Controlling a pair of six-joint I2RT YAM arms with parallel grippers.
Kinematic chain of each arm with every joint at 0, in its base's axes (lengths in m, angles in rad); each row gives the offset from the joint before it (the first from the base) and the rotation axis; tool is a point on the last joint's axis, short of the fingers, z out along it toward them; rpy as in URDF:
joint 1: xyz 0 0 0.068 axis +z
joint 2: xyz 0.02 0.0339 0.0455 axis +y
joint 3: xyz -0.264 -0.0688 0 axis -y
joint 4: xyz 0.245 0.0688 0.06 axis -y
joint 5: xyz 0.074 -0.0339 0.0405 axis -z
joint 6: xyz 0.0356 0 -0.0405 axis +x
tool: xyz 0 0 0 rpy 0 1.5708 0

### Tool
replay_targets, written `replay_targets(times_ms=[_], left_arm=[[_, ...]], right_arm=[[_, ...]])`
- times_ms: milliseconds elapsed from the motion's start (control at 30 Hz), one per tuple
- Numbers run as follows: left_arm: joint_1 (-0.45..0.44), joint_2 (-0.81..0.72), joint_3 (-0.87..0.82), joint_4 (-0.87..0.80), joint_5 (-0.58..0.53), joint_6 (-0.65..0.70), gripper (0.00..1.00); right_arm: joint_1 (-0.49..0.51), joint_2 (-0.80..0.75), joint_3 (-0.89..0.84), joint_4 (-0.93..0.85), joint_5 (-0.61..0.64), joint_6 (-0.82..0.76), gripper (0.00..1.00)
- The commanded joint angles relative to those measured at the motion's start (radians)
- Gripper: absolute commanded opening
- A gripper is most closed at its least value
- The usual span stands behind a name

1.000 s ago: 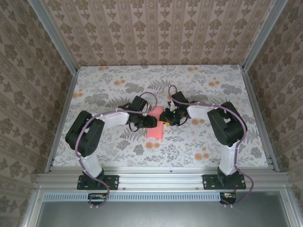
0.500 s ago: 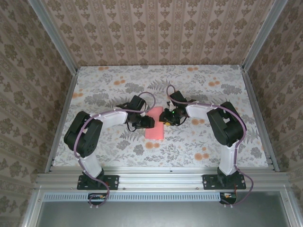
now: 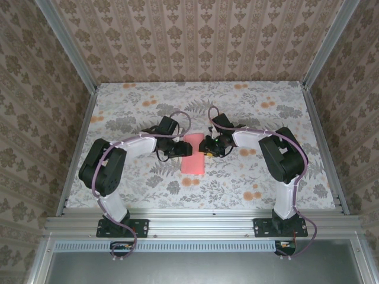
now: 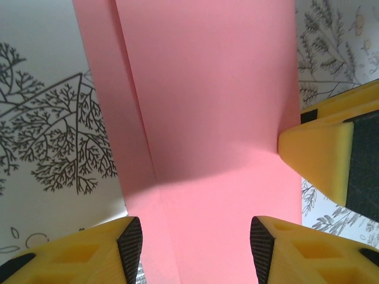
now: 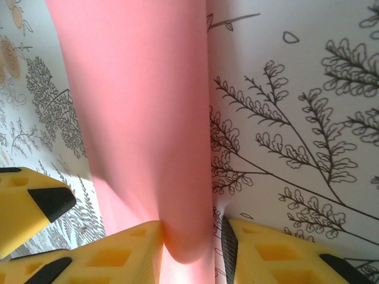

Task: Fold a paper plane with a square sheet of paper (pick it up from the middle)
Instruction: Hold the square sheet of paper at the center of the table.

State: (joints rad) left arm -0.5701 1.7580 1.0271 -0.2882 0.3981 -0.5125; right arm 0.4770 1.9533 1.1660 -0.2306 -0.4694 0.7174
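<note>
Coral-pink, the square sheet of paper [image 3: 194,156] lies folded into a narrow strip at the centre of the table [image 3: 278,118]. I see my left fingers [image 4: 129,248] standing apart over it, while my right fingers [image 5: 130,254] stand part open around its curled right-hand edge.

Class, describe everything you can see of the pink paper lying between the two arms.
The paper is plain coral-pink and thin, folded into a narrow rectangle. It lies on the flowered table, long side pointing away from the arms. A layer edge runs lengthwise. Its right side curls up in a rounded fold between the part-open fingers of the right gripper; the open left gripper straddles it.
</note>
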Motion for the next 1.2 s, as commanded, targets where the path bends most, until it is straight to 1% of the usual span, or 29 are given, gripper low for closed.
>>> replay_targets(times_ms=[0, 167, 367, 467, 667, 933, 1167], left_arm=[[0.008, -0.003, 0.007, 0.023, 0.05, -0.021, 0.55], [0.015, 0.013, 0.01, 0.011, 0.046, -0.01, 0.54], [0.026, 0.026, 0.012, -0.001, 0.039, 0.002, 0.56], [0.027, 0.026, 0.023, -0.029, 0.02, 0.019, 0.57], [0.036, 0.017, 0.019, -0.028, 0.018, 0.02, 0.57], [0.045, 0.02, 0.013, -0.013, 0.03, 0.022, 0.54], [0.059, 0.012, 0.004, -0.006, 0.033, 0.023, 0.54]], right_arm=[[0.002, -0.023, -0.012, 0.033, -0.026, 0.029, 0.35], [-0.001, -0.02, -0.023, 0.065, -0.045, 0.045, 0.35], [-0.001, -0.012, -0.022, 0.073, -0.052, 0.044, 0.35], [-0.001, -0.003, -0.015, 0.058, -0.051, 0.03, 0.35], [0.003, 0.01, -0.002, 0.02, -0.032, 0.002, 0.37], [0.021, 0.035, 0.035, -0.015, -0.015, -0.018, 0.38], [0.032, 0.035, 0.048, -0.033, -0.003, -0.021, 0.39]])
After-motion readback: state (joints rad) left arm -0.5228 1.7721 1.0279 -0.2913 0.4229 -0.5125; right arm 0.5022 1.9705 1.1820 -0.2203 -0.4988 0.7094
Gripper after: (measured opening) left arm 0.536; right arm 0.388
